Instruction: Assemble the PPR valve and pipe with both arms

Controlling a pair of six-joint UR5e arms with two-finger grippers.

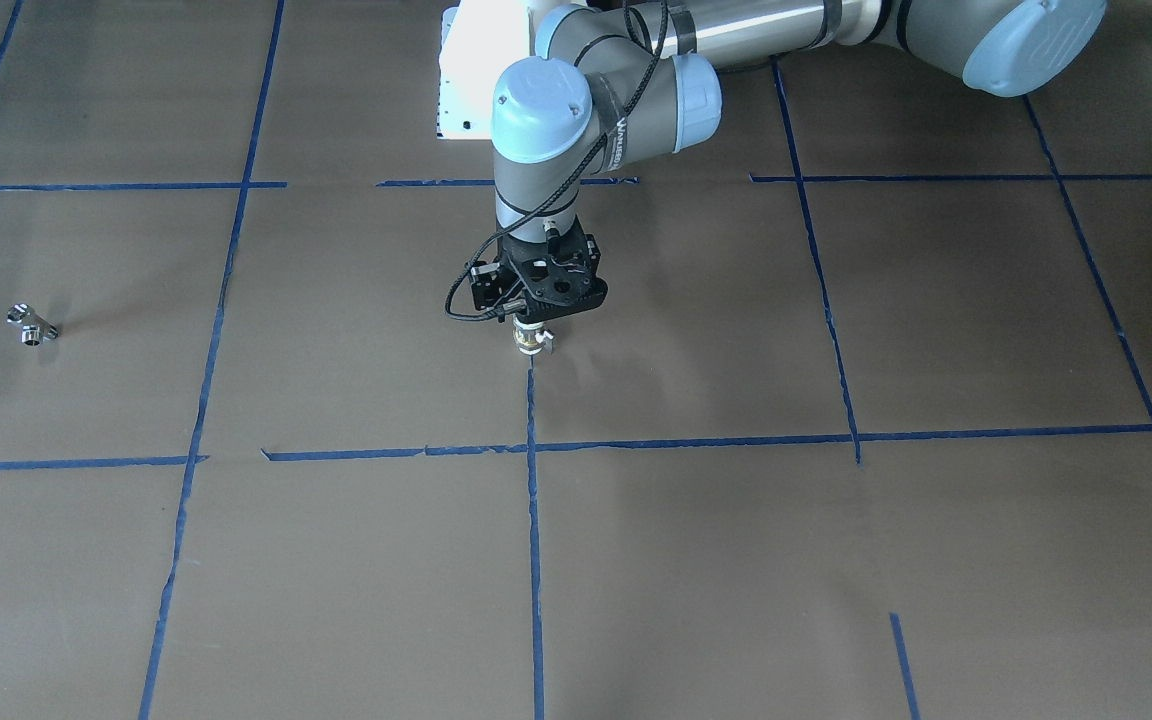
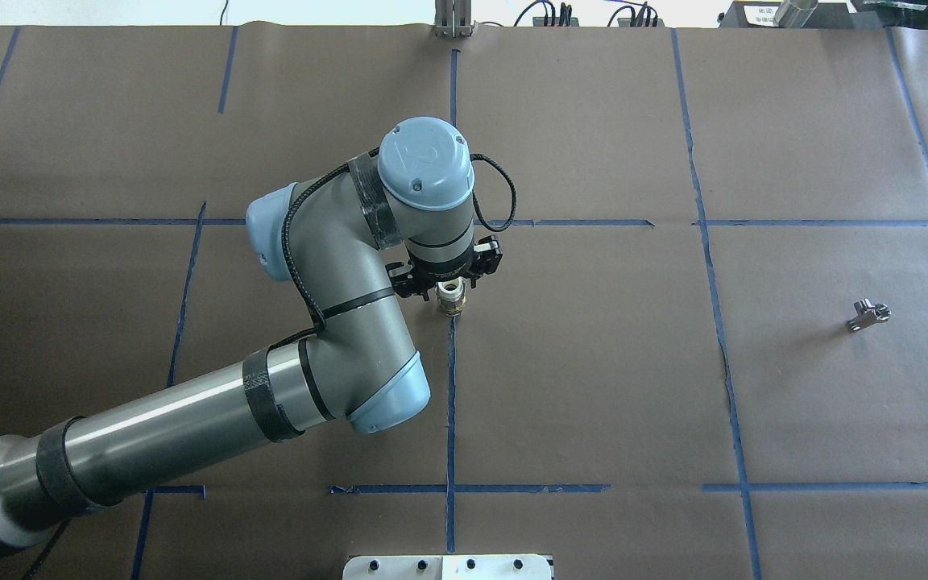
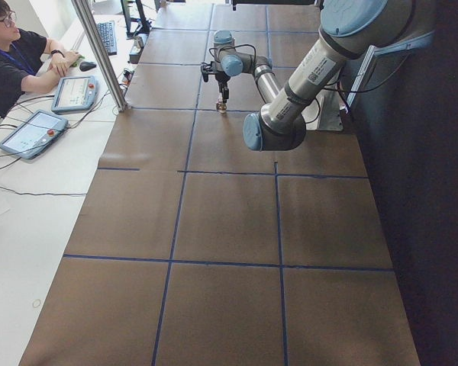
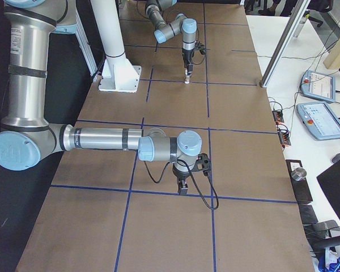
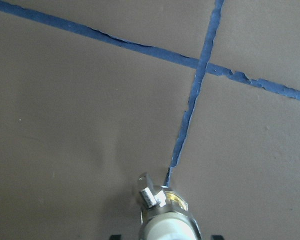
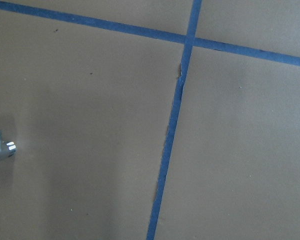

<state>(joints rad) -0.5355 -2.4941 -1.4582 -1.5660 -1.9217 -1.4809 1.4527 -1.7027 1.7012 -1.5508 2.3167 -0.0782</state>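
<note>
Reaching in from the upper right of the front-facing view, the left arm (image 1: 596,110) points its left gripper (image 1: 534,322) straight down, opening over the PPR valve (image 1: 533,341). The valve stands upright near the frame's centre, white end uppermost, brass middle below, just above the end of a blue tape line (image 1: 534,520) on the brown table (image 1: 836,560). The pipe (image 1: 32,325) lies alone at the far left, well apart. The right gripper (image 4: 183,188) appears only in the side view, low centre, pointing down; whether it is open or closed cannot be told
</note>
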